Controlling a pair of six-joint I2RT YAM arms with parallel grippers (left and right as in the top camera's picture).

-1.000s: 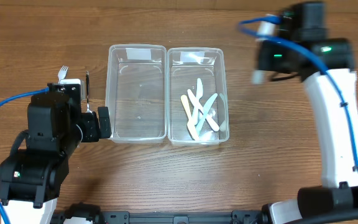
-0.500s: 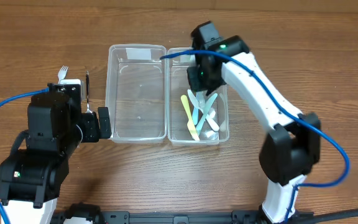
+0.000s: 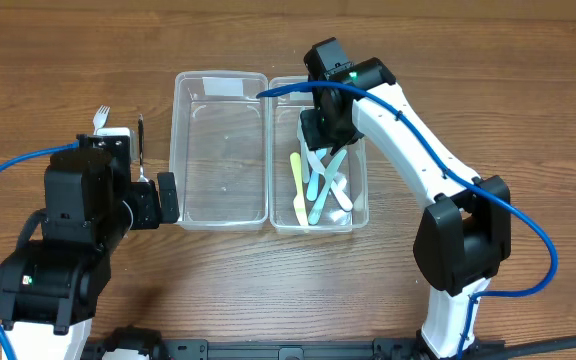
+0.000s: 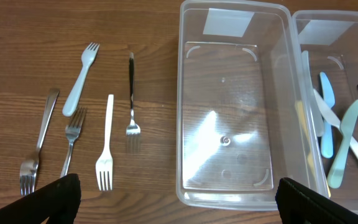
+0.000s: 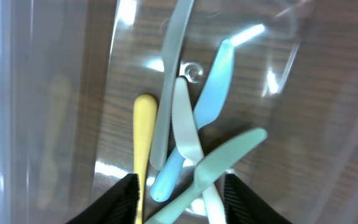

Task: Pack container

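Two clear plastic containers stand side by side. The left container (image 3: 220, 150) is empty; it also shows in the left wrist view (image 4: 229, 106). The right container (image 3: 356, 150) holds several plastic knives (image 3: 318, 185) in yellow, blue, green and white. My right gripper (image 3: 326, 128) hangs low over them, open; in the right wrist view its jaws (image 5: 179, 199) straddle the knives' lower ends (image 5: 185, 143). Several forks (image 4: 107, 143) lie on the table left of the left container. My left gripper (image 4: 179, 202) is open and empty at that container's near end.
The forks are metal and plastic: a pale blue one (image 4: 81, 78), a white one, a dark-handled one (image 4: 131, 93) and two metal ones (image 4: 37, 143). In the overhead view the left arm (image 3: 78, 220) hides most of them; only two tips (image 3: 101, 117) show.
My right arm swung in from the far right to above the right container, then sank lower among the knives, which shifted slightly. The left arm has not moved.
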